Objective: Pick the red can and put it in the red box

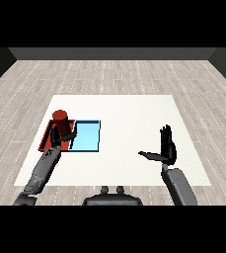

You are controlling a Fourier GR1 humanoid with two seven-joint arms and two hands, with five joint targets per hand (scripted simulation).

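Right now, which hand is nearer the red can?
Left. The left hand is curled round the red can, over the red tray. The right hand is open, far off over the table's right side.

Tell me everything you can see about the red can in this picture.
The red can is a plain, upright cylinder, dark red, with a flat round top and no visible label. It stands over the red tray, at the table's left side, beside the light blue tray. The left hand curls round its lower part, hiding its base, so I cannot tell whether it rests on the tray or is held just above it.
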